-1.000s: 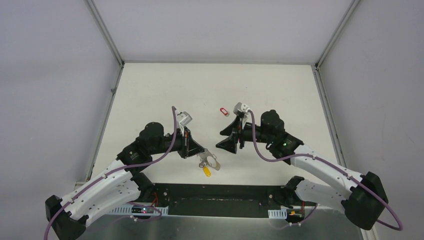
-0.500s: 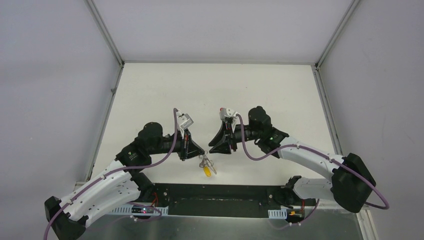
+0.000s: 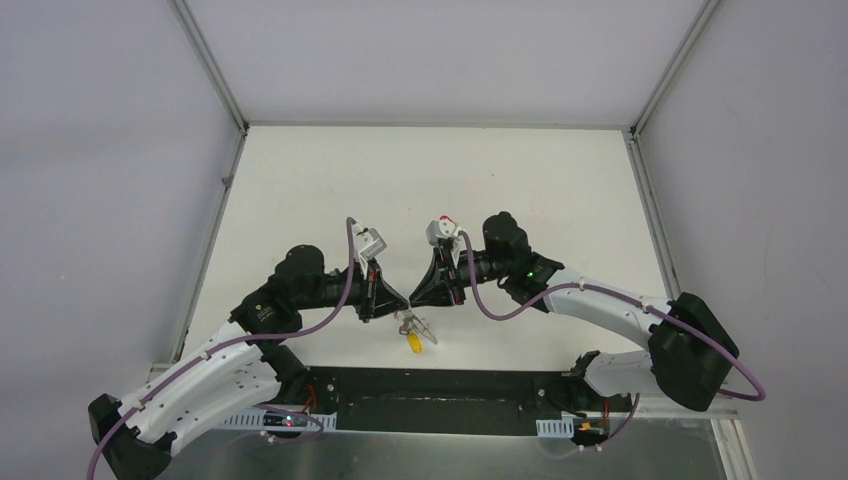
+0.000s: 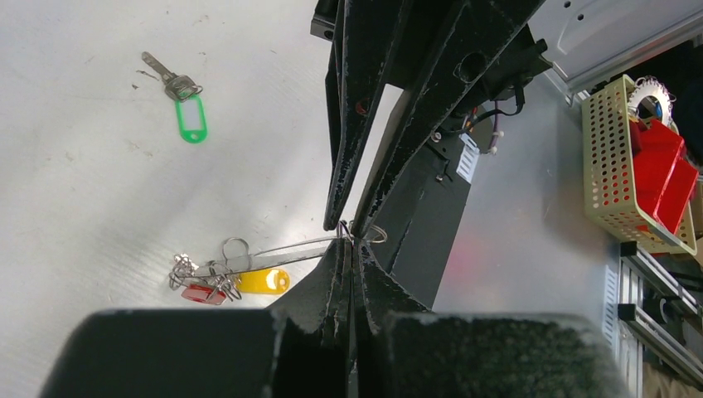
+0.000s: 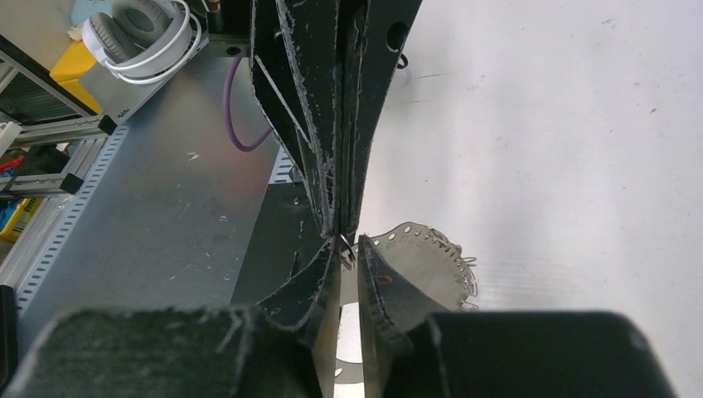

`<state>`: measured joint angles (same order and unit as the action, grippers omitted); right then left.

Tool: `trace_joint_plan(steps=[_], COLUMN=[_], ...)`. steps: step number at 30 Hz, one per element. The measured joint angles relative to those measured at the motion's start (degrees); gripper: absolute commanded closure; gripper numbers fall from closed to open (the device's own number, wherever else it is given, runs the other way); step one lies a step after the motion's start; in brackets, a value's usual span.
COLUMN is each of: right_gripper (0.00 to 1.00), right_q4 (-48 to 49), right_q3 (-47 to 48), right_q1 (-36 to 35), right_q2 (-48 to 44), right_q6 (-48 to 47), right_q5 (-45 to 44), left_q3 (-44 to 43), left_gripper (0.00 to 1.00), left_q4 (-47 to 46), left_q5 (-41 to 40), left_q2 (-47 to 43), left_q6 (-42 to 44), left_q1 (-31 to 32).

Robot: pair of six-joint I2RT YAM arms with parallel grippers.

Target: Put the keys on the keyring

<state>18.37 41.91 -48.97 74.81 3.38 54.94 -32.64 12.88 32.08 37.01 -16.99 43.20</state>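
Jaws of the left gripper [image 4: 351,245] are closed on the keyring [image 4: 286,250], a large flat grey metal ring, pinching one end of it. Jaws of the right gripper [image 5: 346,253] stand almost together about the same ring, tip to tip with the left; whether they pinch it cannot be told. From the fingertips the keyring runs to a cluster of small silver keys at its far end, one with a yellow oval tag [image 4: 262,282], one with a red oval tag [image 4: 202,293]. A silver key with a green oval tag [image 4: 191,118] lies well apart on the white table [image 4: 83,207].
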Motion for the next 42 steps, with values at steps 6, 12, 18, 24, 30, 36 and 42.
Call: trace_joint_plan(steps=[6,12,18,24,30,36,42], right_gripper=[0.92,0.76,0.77,0.97,0.97,1.0,1.0], right_q4=[-0.2,-0.3,-0.7,-0.7,-1.1,-1.0,-0.9], right_q3=[0.0,0.0,0.1,0.8,1.4,1.5,1.6], right_q1=[0.0,0.0,0.0,0.0,0.0,-0.1,-0.2], right_q2=[0.1,0.6,1.0,1.7,2.8,3.3,3.3], right_q6=[-0.6,-0.8,-0.9,-0.8,0.3,1.5,3.2], right_q5=[0.0,0.1,0.2,1.0,2.5,3.0,2.0], left_q3=[0.0,-0.1,-0.5,-0.5,-0.5,-0.5,-0.7], left_gripper=[1.0,1.0,1.0,1.0,1.0,1.0,0.51], left_q4=[0.3,0.9,0.9,1.0,1.7,2.2,2.4], left_q5=[0.0,0.0,0.0,0.0,0.0,0.0,-0.3], left_q2=[0.0,0.0,0.0,0.0,-0.1,-0.5,-1.1], left_q6=[0.1,0.1,0.2,0.2,0.2,0.3,1.2], left_q1=[0.0,0.0,0.0,0.0,0.0,0.0,0.0])
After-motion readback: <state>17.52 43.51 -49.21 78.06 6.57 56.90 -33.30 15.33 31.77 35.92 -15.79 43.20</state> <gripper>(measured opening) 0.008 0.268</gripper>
